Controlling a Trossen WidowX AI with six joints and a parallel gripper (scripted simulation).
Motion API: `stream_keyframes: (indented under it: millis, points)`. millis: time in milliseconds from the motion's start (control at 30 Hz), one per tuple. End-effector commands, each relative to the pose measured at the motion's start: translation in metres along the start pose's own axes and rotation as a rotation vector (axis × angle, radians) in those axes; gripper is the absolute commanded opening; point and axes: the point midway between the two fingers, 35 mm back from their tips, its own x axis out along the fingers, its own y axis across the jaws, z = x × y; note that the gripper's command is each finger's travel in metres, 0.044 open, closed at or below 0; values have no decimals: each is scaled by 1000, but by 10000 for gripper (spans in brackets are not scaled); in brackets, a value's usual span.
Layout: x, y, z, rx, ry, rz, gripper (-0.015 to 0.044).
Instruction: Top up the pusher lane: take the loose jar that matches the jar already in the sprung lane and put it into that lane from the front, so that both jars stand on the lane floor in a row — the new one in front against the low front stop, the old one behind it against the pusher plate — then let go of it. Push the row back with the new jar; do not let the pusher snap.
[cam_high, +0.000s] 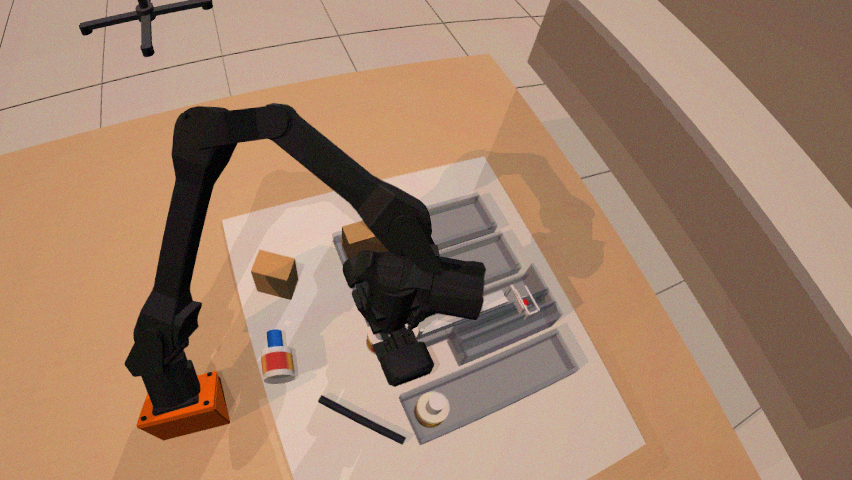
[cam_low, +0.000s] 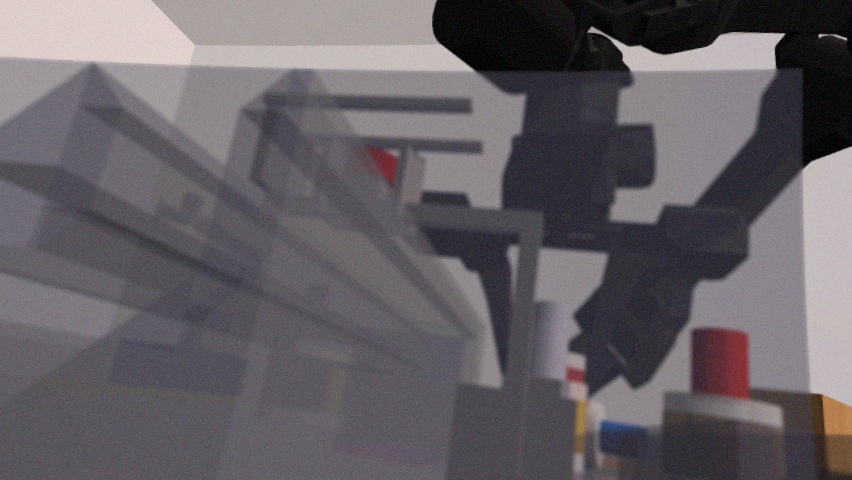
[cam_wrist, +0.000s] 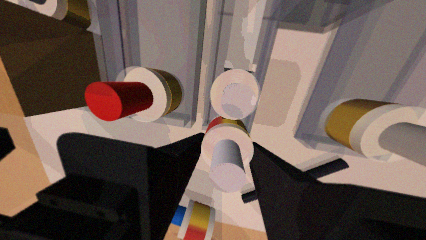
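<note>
My gripper (cam_wrist: 226, 141) is shut on a loose jar (cam_wrist: 214, 145) with a pale grey-white cap, white collar and a red and gold band. The held jar is at the front end of the sprung lane, close in front of the lane jar (cam_wrist: 234, 94), which also has a pale cap. Whether the two touch, and whether the held jar stands on the lane floor, I cannot tell. In the top view my arm hides both jars. In the exterior view a pale cap (cam_low: 549, 339) shows behind the lane front. The pusher plate is mostly hidden behind the lane jar.
A red-capped jar (cam_wrist: 160, 95) (cam_low: 719, 362) stands in the lane to the left, a grey-capped jar (cam_wrist: 357, 125) (cam_high: 432, 409) in the right one. A blue-capped jar (cam_high: 278, 361) (cam_wrist: 200, 217), a wooden block (cam_high: 274, 274) and a black bar (cam_high: 361, 419) lie in front of the lanes.
</note>
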Motion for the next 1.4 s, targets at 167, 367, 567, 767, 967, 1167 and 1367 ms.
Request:
stream_keyframes:
  millis: [167,367,567,767,967,1167,1367]
  points:
    - [-2,0,11,-8,-19,1,0]
    - [-3,0,13,-8,-20,1,0]
    - [-3,0,16,-8,-20,1,0]
    - [-4,0,18,-8,-20,1,0]
    - [-4,1,21,-8,-20,1,0]
    - [-5,1,24,-9,-20,1,0]
    - [-6,1,26,-9,-20,1,0]
